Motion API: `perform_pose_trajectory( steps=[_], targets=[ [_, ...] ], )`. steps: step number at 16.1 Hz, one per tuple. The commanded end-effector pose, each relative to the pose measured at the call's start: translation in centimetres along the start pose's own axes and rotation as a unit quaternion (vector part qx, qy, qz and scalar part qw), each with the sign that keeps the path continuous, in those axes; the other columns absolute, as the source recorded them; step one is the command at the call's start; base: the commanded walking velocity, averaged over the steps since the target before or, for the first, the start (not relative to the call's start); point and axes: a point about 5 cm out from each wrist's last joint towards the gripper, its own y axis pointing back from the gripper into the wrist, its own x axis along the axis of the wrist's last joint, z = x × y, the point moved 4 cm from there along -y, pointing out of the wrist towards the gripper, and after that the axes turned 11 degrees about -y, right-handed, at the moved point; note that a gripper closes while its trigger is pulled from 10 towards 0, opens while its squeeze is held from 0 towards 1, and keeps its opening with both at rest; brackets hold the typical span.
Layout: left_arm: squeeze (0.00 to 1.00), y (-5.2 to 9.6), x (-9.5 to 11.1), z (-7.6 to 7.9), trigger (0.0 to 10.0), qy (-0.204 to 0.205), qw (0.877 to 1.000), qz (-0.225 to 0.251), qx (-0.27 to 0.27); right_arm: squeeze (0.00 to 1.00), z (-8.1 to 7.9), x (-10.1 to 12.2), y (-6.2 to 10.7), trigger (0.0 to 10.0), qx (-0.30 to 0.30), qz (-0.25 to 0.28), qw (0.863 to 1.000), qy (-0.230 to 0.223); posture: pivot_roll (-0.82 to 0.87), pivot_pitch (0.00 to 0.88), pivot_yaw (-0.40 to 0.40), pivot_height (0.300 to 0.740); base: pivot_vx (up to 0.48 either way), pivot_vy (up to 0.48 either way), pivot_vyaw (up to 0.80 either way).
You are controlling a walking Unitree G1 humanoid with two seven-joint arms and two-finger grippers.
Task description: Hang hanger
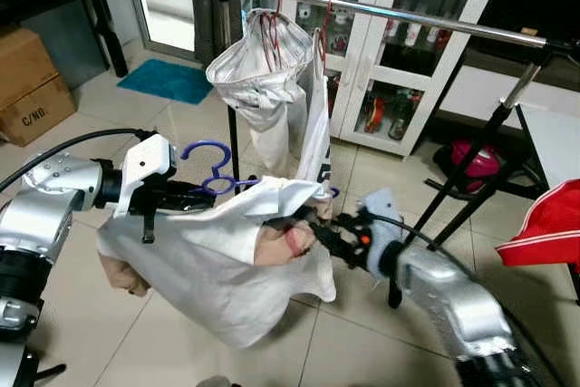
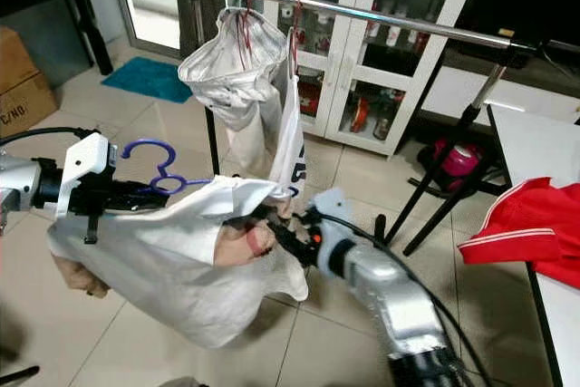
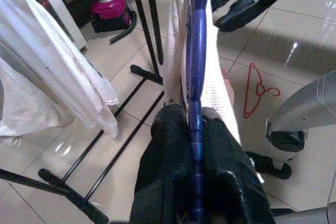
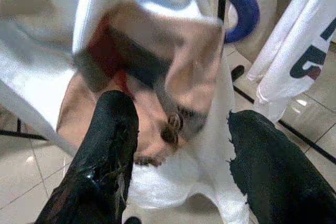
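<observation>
A blue plastic hanger [image 1: 210, 162] carries a white shirt [image 1: 208, 269] with a skin-toned print, which sags low between my arms. My left gripper [image 1: 195, 195] is shut on the hanger's bar just below its hook; in the left wrist view the blue hanger [image 3: 197, 51] runs out from between the shut fingers. My right gripper [image 1: 313, 228] is at the shirt's right end, open, with its fingers spread around the cloth [image 4: 173, 77]. The metal rail [image 1: 408, 17] crosses above and behind, holding two pale garments [image 1: 263, 70] on red hangers.
The rack's black legs [image 1: 453, 197] stand right of my right arm. A white glass-door cabinet [image 1: 408, 52] is behind the rail. A red garment [image 1: 544, 224] lies on a table at the right. A red hanger [image 3: 257, 90] lies on the floor. A cardboard box [image 1: 32, 88] sits far left.
</observation>
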Motion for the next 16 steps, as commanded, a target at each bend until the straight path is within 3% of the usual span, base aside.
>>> perform_pose_trajectory(
  steps=[1,3,7,8,9,16],
  targets=[
    [0.0,0.3,1.2,-0.8,0.0,-0.019,1.0,0.013,0.007,0.0,0.1,0.3,-0.2,10.0,-0.007,0.0,1.0,0.003,-0.03,0.0,-0.026,0.74,0.0,0.0,0.0],
    [0.0,0.3,1.3,-0.8,0.0,-0.019,1.0,0.014,0.007,0.0,-0.3,0.5,-0.7,10.0,-0.007,0.004,1.0,-0.003,-0.03,0.0,-0.026,0.74,0.0,0.0,0.0],
    [0.0,0.1,1.5,-0.8,0.0,-0.018,1.0,0.018,0.004,0.0,1.4,1.5,-1.3,10.0,-0.066,0.028,0.997,-0.012,-0.02,0.0,-0.026,0.74,0.0,0.0,0.0],
    [0.0,0.1,1.5,-0.8,0.0,-0.018,1.0,0.018,0.003,0.0,1.5,1.7,-1.3,7.2,-0.066,0.036,0.997,-0.019,-0.02,0.0,-0.028,0.74,0.0,0.0,0.0],
    [0.0,0.2,1.4,-0.7,0.0,-0.018,1.0,0.018,0.003,0.0,1.5,2.0,-1.3,0.0,-0.064,0.047,0.996,-0.032,-0.02,0.0,-0.028,0.74,0.0,0.0,0.0],
    [0.0,0.3,1.3,-0.8,0.0,-0.018,1.0,0.012,0.005,0.0,1.5,1.9,-1.3,0.0,-0.058,0.054,0.996,-0.036,-0.02,0.0,-0.027,0.74,0.0,0.0,0.0]
  ],
)
